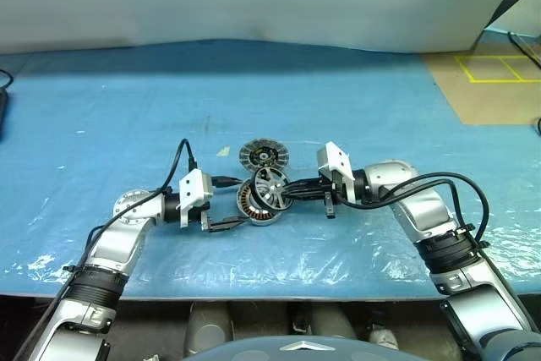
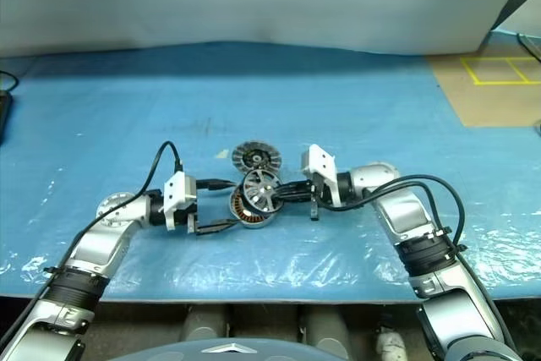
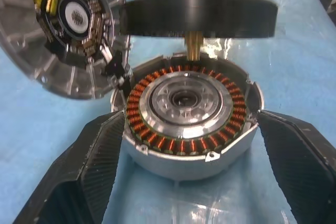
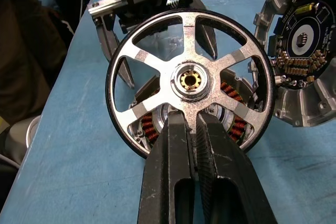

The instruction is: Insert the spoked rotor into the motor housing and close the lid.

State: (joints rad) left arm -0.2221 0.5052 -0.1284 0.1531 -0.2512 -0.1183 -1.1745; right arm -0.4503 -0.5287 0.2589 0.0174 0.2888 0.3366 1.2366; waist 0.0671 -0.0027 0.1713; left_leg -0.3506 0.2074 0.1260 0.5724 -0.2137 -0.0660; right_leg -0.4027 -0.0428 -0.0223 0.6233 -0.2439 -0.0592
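The motor housing (image 3: 184, 153), a round grey case ringed with copper windings, rests on the blue sheet. My left gripper (image 1: 226, 203) hovers open beside it, with its fingers clear of the wall. The lid (image 1: 263, 155) stands swung open just behind the housing, its ribbed face and dark centre showing. My right gripper (image 4: 190, 121) is shut on one spoke of the spoked rotor (image 4: 190, 80). The rotor hangs tilted just above the housing, hub shaft pointing toward the housing's centre and apart from it.
A blue plastic sheet (image 1: 127, 107) covers the table up to its front edge near me. A small pale scrap (image 1: 222, 151) lies left of the lid. Brown board with yellow tape (image 1: 494, 82) lies at the far right. A black cable (image 1: 177, 158) loops from my left wrist.
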